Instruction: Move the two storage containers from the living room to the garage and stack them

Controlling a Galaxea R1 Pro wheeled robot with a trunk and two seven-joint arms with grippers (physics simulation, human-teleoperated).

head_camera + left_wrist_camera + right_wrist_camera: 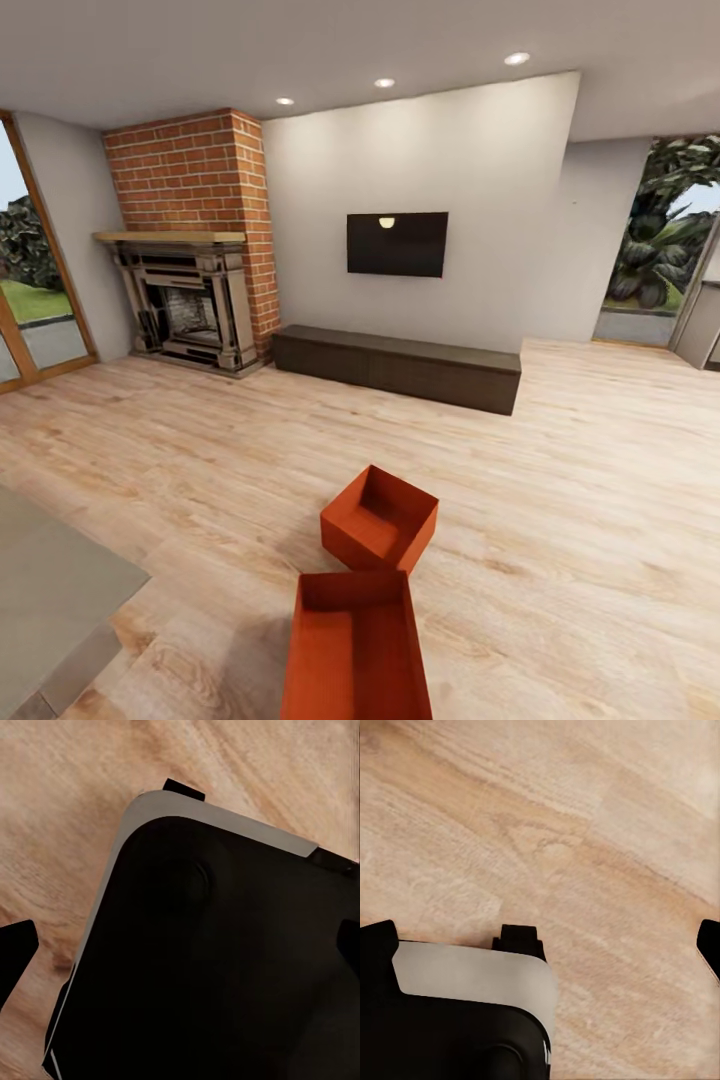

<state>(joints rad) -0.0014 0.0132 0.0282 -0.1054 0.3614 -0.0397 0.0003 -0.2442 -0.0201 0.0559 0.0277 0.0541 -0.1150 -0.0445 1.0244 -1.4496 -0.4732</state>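
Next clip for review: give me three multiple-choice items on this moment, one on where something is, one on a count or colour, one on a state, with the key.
1. Where do the two storage containers sit?
A. on the long cabinet
B. on the pale wood-plank floor
C. on the fireplace mantel

2. How many orange-red bins are there?
A. one
B. two
C. three

3. What state are the bins in?
A. stacked
B. tipped on their sides
C. upright, open-topped, apparently empty, side by side

Key:
1 B: the nearer container and the farther container rest on the wood floor, short of the long cabinet.
2 B: two show in the head view.
3 C: both openings face up with bare insides, neither on the other.
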